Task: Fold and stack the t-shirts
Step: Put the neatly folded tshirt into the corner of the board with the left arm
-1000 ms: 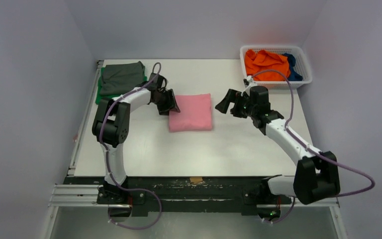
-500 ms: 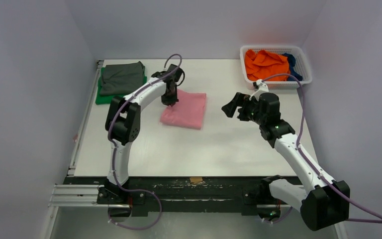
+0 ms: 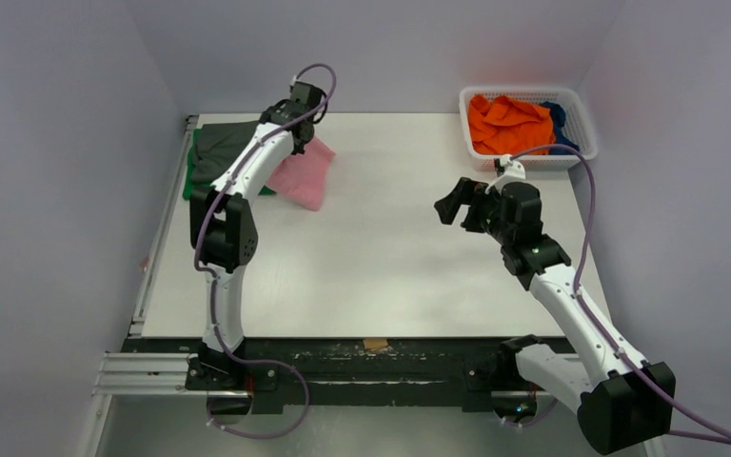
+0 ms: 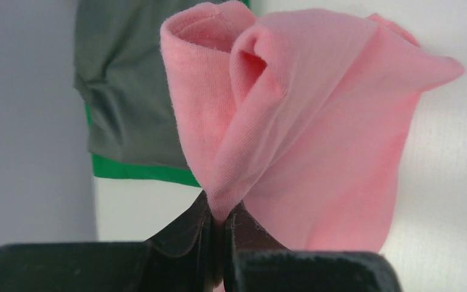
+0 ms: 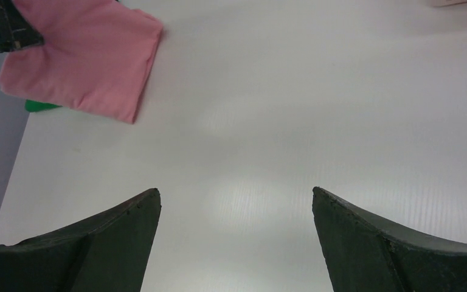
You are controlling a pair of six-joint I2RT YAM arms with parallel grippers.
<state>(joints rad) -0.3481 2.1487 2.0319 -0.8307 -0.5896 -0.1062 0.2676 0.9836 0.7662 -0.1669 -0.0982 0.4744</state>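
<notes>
My left gripper [image 3: 297, 143] is shut on the folded pink t-shirt [image 3: 302, 173] and holds it lifted at the far left, beside the stack. In the left wrist view the gripper [image 4: 223, 220] pinches the pink shirt [image 4: 316, 134], which hangs bunched. The grey t-shirt [image 3: 221, 149] lies folded on the green one [image 3: 190, 187] at the far left corner; both show in the left wrist view, grey [image 4: 127, 85] over green [image 4: 140, 170]. My right gripper [image 3: 453, 203] is open and empty above the table's middle right [image 5: 236, 198]. The pink shirt shows far off in the right wrist view [image 5: 85, 58].
A white mesh basket [image 3: 579, 112] at the far right corner holds the orange t-shirt [image 3: 506, 122] and the dark blue one [image 3: 560, 129]. The white table [image 3: 390, 267] ends in a black rail at the near edge.
My left gripper has carried the pink shirt off the table's middle, up and to the far left toward the grey and green stack. My right arm has drawn back a little to the right.
</notes>
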